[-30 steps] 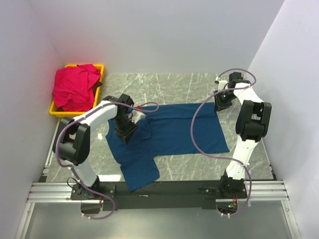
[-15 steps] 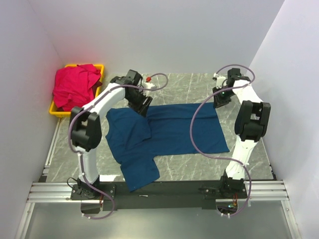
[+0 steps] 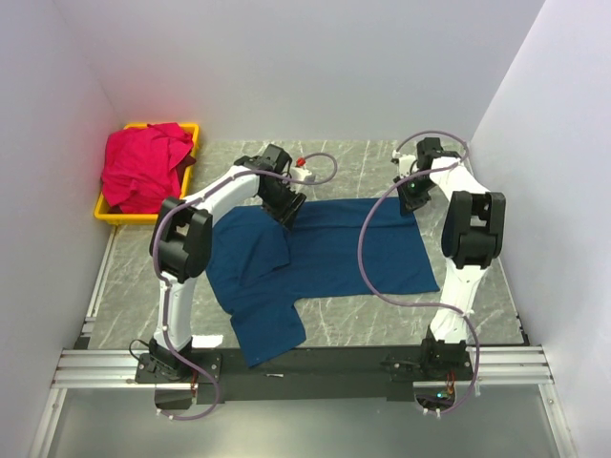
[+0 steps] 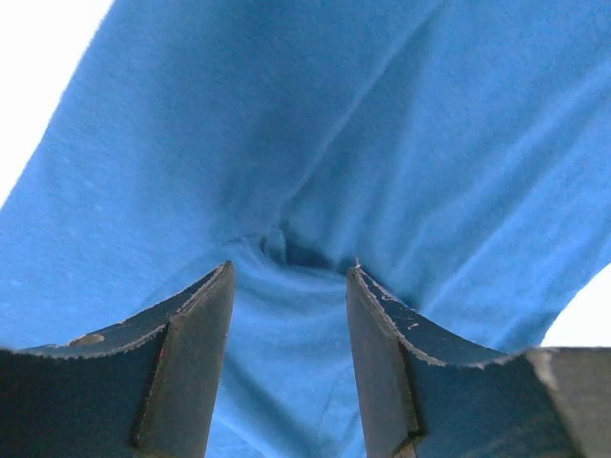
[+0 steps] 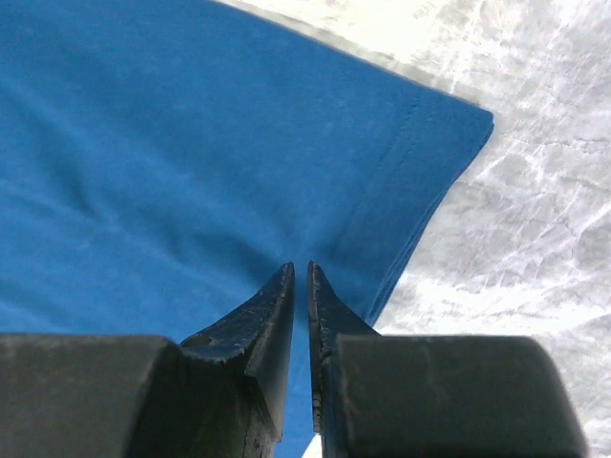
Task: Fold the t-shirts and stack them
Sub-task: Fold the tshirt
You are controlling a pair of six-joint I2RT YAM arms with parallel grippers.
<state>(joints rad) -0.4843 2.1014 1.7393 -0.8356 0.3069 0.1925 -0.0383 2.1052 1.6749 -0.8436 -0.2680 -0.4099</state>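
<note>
Taking hold of the navy shirt [image 3: 325,253] along its far edge looks like the step in hand, ahead of a first fold. The shirt lies spread over the middle of the tabletop [image 3: 363,162], hem toward the right edge and one sleeve reaching toward the near edge. The left gripper [image 4: 290,269] is down on the cloth at the far edge, toward its left end. Its jaws stand moderately apart, with a small pucker of cloth just past the tips and nothing pinched. The right gripper [image 5: 300,267] sits at the shirt's far right corner, jaws drawn almost together just inside the hem, and appears to pinch the cloth. The red shirt [image 3: 143,172] is heaped in the bin [image 3: 113,216] at the far left corner. Next, I judge, the left jaws must close on that pucker. Both arms can then lift and carry the far edge level toward the near edge, so the fold lands straight.
</note>
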